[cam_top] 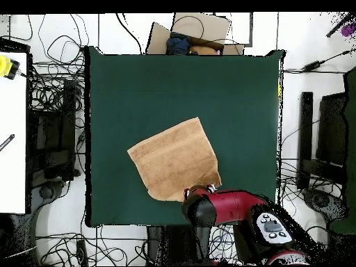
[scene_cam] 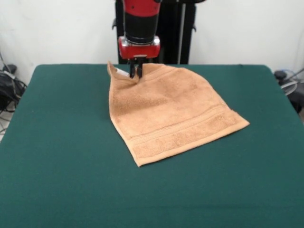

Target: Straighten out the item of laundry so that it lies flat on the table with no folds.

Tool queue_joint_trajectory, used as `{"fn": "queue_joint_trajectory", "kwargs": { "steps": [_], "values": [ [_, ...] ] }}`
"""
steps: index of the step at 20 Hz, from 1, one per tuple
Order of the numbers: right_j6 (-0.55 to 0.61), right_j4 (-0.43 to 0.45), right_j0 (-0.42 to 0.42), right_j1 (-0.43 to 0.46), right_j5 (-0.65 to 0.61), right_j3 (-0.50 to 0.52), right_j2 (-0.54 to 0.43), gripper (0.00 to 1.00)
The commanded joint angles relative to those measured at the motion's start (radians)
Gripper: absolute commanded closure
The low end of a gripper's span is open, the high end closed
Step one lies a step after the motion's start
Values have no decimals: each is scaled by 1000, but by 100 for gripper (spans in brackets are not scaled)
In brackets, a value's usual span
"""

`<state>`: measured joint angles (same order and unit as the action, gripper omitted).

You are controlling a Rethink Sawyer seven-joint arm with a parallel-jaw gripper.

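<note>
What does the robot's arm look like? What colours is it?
The arm is a thick round tube, bright red with black bands. At its end sits a red block, and below it the small black gripper with thin dark fingers. From above, the arm looks glossy red and rounded, with a grey panel of dark buttons on top.

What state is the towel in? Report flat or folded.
Mostly flat; the towel has one far corner lifted at the gripper, off the table.
</note>
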<state>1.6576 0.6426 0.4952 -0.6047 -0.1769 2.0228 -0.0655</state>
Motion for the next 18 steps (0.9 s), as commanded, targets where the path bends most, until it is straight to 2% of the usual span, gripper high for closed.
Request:
{"fn": "queue_joint_trajectory", "kwargs": {
  "steps": [1,8,14,18],
  "values": [
    [82,-7,2,26,-3,0,-72,100],
    [63,-35,51,-174,-62,130,-75,100],
    [-34,-129,114,-377,-216,220,-140,100],
    [-39,-126,124,-359,-231,202,-155,100]
  ]
}}
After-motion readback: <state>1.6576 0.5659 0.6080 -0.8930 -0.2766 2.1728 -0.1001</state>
